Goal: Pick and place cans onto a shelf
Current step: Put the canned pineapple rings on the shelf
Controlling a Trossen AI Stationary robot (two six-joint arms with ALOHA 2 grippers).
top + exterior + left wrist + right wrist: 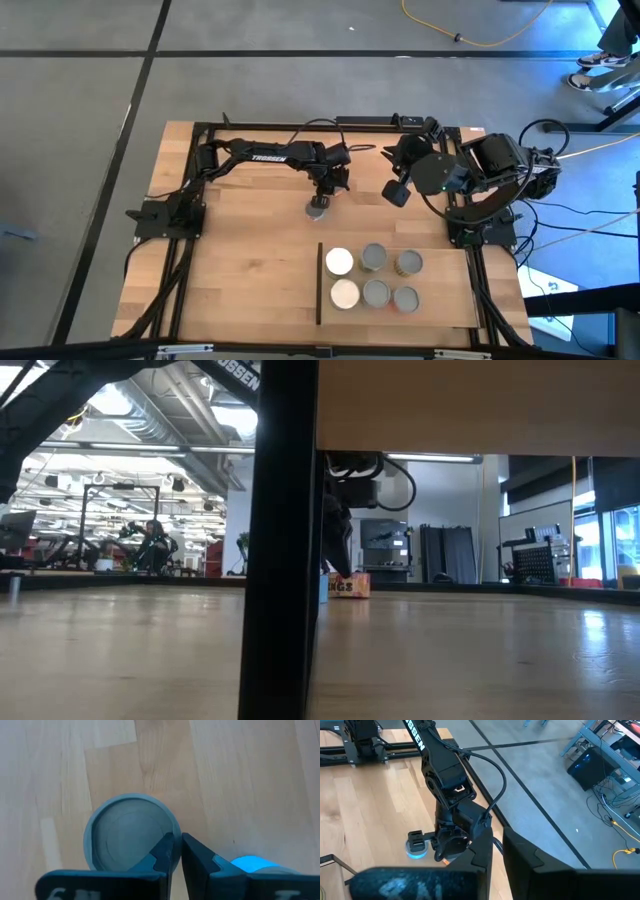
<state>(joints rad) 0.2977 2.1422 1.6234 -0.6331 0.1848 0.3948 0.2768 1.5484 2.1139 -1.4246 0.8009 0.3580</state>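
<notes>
**Left arm over one of two cans, six cans on the shelf**

The table (250, 290) carries both arms and, at its near right corner, the shelf (440, 310), a light board whose long axis runs left to right, with its dark strip (319, 284) along the short left edge. Six cans (375, 277) stand upright on it in two rows of three, round tops facing up; the two nearest the strip are white-topped, the rest grey.

The left arm (270, 155) reaches across the back of the table, and the left gripper (320, 196) points down over a can (317, 208) standing upright on the bare table close beside another, well apart from the shelf. In the left wrist view its fingers (167, 851) sit almost together above the rim of the grey top (131, 832), to one side of its centre, not around the can.

The right gripper (396, 192) hangs folded near the back right, its fingers nearly touching in its own wrist view.

The low view shows one can's orange labelled side (346, 586), behind a dark post; the shelf's cans are hidden there.
</notes>
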